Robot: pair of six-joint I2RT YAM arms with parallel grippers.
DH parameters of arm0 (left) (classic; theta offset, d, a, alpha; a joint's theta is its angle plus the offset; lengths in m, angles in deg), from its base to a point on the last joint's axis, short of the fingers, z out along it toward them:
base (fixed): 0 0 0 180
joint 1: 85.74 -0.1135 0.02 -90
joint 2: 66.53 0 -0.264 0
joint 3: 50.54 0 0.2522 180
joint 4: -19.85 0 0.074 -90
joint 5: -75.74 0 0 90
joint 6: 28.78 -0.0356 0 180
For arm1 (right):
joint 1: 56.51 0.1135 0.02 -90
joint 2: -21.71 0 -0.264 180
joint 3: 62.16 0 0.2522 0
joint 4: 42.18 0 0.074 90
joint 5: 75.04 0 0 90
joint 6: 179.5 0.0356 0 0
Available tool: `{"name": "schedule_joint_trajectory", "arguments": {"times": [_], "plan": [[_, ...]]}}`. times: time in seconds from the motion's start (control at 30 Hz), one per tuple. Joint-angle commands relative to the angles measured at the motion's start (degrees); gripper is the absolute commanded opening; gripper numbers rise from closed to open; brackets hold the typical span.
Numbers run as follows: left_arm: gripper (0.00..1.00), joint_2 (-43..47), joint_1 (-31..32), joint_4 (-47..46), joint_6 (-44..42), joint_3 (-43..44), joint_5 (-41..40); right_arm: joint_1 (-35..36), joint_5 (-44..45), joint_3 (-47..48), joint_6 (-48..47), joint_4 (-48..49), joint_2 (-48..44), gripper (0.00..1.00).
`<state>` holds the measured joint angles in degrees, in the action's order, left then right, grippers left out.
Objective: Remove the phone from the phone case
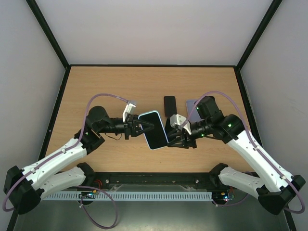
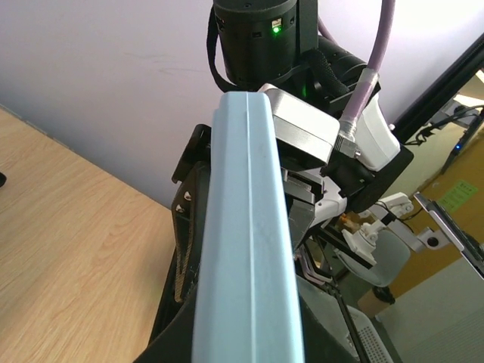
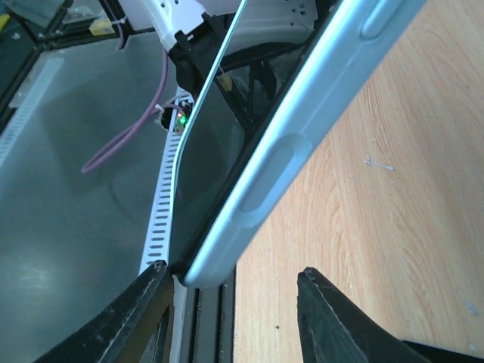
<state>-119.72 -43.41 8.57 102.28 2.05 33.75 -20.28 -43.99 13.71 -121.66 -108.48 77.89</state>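
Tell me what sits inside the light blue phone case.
A phone, dark screen up, fills the light blue case. Its sides and back are covered by the case.

So the phone case (image 1: 153, 130) is hanging in the left gripper (image 1: 144, 127) mid-table, blocking the middle lane. Just behind it a black phone (image 1: 169, 105) and a grey phone (image 1: 191, 108) are lying flat. Far-left wood of the table (image 1: 110, 82) is looking wide open.
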Motion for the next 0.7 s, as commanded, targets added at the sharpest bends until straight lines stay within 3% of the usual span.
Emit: {"name": "schedule_joint_trajectory", "arguments": {"times": [0.0,0.33,0.53,0.67], "plan": [[0.02,-0.6,0.1,-6.9,1.9,2.8,6.3,-0.1,3.2,-1.3,-5.4,-1.6,-1.8,0.41],[0.02,-0.8,0.1,-7.5,2.7,2.8,6.7,-0.1,3.7,-2.8,-0.3,3.3,-2.5,0.36],[0.02,-0.6,0.1,-6.4,1.2,2.6,5.0,-0.1,-2.4,-3.0,-10.2,-4.4,-2.9,0.55],[0.02,-0.6,0.1,-5.8,0.4,2.7,4.2,-0.1,-5.5,-2.9,-10.3,-6.0,-2.7,0.58]]}}
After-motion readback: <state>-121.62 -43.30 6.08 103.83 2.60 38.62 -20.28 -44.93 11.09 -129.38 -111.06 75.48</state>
